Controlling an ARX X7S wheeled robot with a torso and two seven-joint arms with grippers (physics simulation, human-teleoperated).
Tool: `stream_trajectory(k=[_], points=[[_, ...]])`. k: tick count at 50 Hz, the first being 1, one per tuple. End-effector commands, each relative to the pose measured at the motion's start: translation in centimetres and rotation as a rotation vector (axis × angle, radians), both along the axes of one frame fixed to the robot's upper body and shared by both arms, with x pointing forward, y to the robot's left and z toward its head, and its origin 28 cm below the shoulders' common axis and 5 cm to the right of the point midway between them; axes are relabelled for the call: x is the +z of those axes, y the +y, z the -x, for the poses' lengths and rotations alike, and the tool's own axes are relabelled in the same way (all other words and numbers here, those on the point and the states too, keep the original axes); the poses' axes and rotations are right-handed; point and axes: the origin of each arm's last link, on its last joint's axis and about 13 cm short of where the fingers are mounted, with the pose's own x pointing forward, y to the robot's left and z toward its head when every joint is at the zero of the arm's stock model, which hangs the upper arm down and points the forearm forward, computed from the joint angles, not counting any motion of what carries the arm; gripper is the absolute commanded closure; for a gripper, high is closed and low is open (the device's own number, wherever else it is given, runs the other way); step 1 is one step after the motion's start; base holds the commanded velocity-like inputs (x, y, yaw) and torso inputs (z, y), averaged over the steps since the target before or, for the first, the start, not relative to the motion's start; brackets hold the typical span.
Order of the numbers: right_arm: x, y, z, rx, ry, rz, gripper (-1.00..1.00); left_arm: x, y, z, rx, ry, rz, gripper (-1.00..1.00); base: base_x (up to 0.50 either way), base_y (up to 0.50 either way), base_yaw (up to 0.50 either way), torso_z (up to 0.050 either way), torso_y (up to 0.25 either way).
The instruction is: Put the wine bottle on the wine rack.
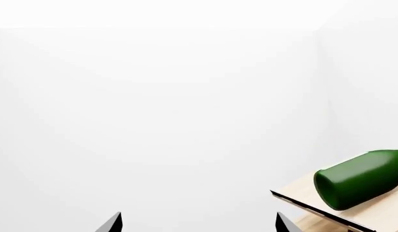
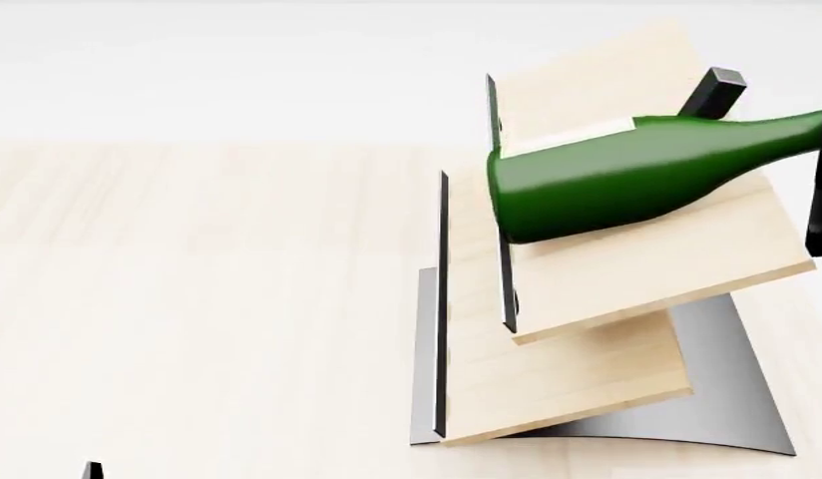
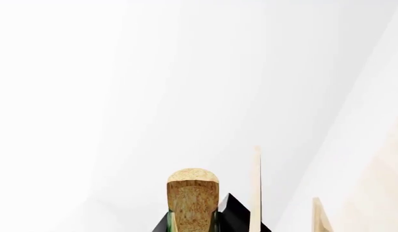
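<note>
Green glass, the wine bottle [image 2: 624,175] lies across the wine rack's [image 2: 585,379] top board, neck pinched by your right gripper [image 3: 193,223]. Let go carelessly and it could roll downslope. Your left gripper [image 1: 199,223] is spread, idle.

The right gripper [image 3: 193,224] clamped the wine bottle [image 2: 624,175] at its neck, at the head view's right edge. The left gripper [image 1: 197,223] hung empty, fingertips spread wide apart.

Pale wood table [image 2: 185,279] — wine rack [image 2: 585,369] standing on it.
</note>
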Motion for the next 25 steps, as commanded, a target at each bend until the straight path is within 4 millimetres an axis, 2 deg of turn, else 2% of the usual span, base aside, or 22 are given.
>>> stream_trajectory(k=[1, 25], points=[[0.26, 0.15, 0.18, -0.013, -0.018, 0.054, 1.00, -0.01, -0.01, 0.00, 0.000, 0.001, 0.000, -1.00, 0.00, 0.00, 0.00, 0.000, 0.000], [0.63, 0.34, 0.60, -0.029, -0.048, 0.129, 1.00, -0.03, 0.01, -0.03, 0.000, 0.001, 0.001, -1.00, 0.00, 0.00, 0.00, 0.000, 0.000]])
